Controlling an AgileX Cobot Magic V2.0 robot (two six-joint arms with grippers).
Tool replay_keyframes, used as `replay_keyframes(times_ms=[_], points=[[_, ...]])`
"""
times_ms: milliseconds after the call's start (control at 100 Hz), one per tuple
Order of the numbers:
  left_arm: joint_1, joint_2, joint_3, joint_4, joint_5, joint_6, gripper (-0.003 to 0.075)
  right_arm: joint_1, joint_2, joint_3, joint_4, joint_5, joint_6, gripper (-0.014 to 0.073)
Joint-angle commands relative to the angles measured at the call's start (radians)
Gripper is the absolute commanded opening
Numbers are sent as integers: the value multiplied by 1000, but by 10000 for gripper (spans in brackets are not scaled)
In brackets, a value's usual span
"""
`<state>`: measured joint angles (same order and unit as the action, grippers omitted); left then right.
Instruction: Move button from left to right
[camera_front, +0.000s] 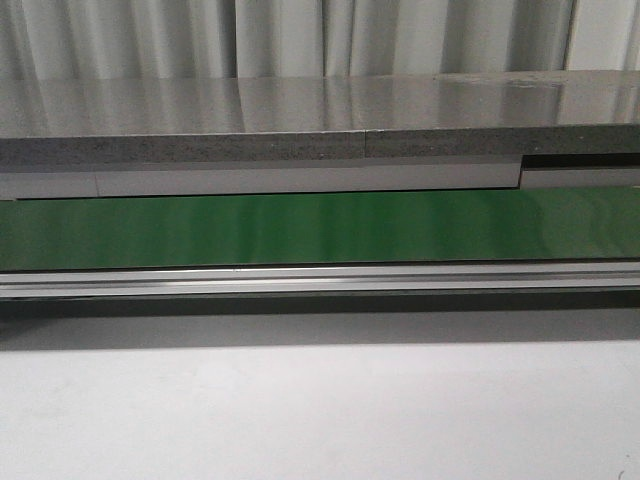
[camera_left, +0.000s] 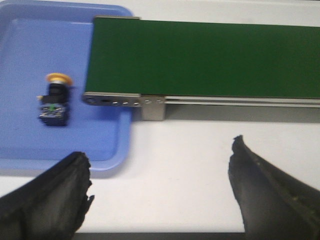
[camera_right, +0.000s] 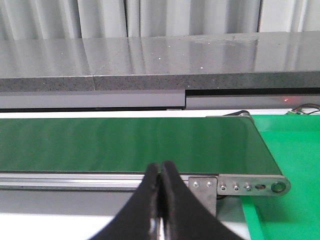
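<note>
The button (camera_left: 55, 100), a yellow-orange cap on a black boxy body, lies on its side in a blue tray (camera_left: 30, 145) beside the left end of the green belt (camera_left: 200, 57). My left gripper (camera_left: 160, 165) is open and empty above the white table, apart from the button and nearer the camera than the tray's corner. My right gripper (camera_right: 160, 170) is shut with nothing between its fingers, in front of the belt's (camera_right: 125, 142) right end. The front view shows the belt (camera_front: 320, 228) but no gripper and no button.
A metal rail (camera_front: 320, 280) runs along the belt's front. A grey stone ledge (camera_front: 300, 125) stands behind the belt. A green tray (camera_right: 285, 150) lies at the belt's right end. A metal bracket (camera_left: 152, 107) sticks out under the belt's left end.
</note>
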<state>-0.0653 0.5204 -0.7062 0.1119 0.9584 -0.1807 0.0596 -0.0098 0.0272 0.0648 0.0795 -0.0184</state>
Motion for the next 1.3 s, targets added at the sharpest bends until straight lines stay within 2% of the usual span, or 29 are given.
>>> replay_keyframes(times_ms=[0, 150, 240, 460, 550, 750, 920, 1080, 1290], points=[[4, 70, -95, 124, 3, -46, 557, 3, -21, -14, -7, -87, -2, -68], [6, 218, -227, 268, 67, -96, 557, 3, -21, -14, -7, -87, -2, -68], [28, 309, -293, 297, 74, -96, 557, 3, -21, -14, -7, -87, -2, -68], [169, 607, -430, 358, 65, -60, 557, 3, -21, -14, -7, -87, -2, -68], [247, 721, -479, 328, 57, -35, 557, 3, -21, -14, -7, -87, -2, -68], [368, 953, -555, 223, -60, -33, 557, 3, -21, -14, -7, -87, -2, -68], [415, 1080, -579, 169, -100, 8, 557, 3, -21, -14, -7, -87, -2, -68], [462, 1163, -579, -17, -154, 116, 556, 3, -21, -14, -7, -87, -2, -68], [472, 1235, -580, -37, -171, 131, 556, 3, -21, -14, -7, -87, -2, -68]])
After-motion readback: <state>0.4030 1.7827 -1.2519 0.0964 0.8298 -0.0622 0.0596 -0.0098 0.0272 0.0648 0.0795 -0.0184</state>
